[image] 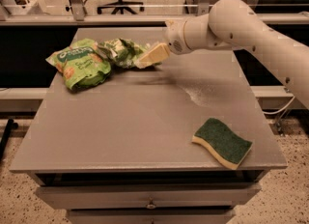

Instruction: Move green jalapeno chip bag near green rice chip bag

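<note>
gripper: the gripper (152,54) sits toward the table's 11 o'clock, out at the end of the white arm (241,25) that reaches in from the 2 o'clock side

jaws: open at the right-hand end of the green jalapeno chip bag (120,51), as far as I can see. The pale fingers (155,53) are spread wide open with the foil bunched up against the tip

jalapeno bag: back-left part of the table (145,121), roughly 10-11 o'clock from the middle. It's crumpled, and the shadow under the gripper end makes me think that end is sitting a bit off the surface

why it was held like that: my guess is an end pinch is the easy grab on a flat foil bag, and it leaves the free end to lead toward the target

rice bag: the green rice chip bag (79,63) lies puffy and face-up at the jalapeno bag's 8 o'clock, and the two look to be touching or just about

progress: honestly "near" looks pretty much met already, so I'd say what's left is backing away

risk: foil could cling to the fingers as they back away, or nudge the rice bag toward the left edge

other stuff: the sponge (223,142) is down at 4-5 o'clock, well apart from all this, so it's not a factor
</note>
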Tool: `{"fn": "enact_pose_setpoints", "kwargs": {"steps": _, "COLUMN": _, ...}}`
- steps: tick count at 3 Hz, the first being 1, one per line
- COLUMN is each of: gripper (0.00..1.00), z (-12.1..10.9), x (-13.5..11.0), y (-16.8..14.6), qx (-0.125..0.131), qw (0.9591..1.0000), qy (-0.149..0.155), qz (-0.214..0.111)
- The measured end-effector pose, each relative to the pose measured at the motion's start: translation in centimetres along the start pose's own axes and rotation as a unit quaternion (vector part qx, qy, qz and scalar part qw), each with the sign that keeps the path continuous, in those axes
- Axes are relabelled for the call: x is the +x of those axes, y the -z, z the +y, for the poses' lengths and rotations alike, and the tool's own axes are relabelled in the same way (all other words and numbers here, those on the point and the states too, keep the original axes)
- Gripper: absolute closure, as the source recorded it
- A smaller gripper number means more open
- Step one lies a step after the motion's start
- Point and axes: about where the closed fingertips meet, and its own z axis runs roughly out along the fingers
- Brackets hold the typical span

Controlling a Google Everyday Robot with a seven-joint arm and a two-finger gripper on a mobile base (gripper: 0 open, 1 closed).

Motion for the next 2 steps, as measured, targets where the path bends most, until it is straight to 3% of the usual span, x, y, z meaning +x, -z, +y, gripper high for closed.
{"fn": "enact_pose_setpoints", "kwargs": {"steps": 1, "gripper": 0.0, "z": -4.2, "x": 0.5, "y": 5.7, "qx": 0.026, "qw": 0.9995, "qy": 0.012, "qz": -0.012}}
{"fn": "enact_pose_setpoints", "kwargs": {"steps": 2, "gripper": 0.0, "z": -8.5, "x": -1.9, "y": 14.0, "qx": 0.063, "qw": 0.9966, "qy": 0.041, "qz": -0.034}}
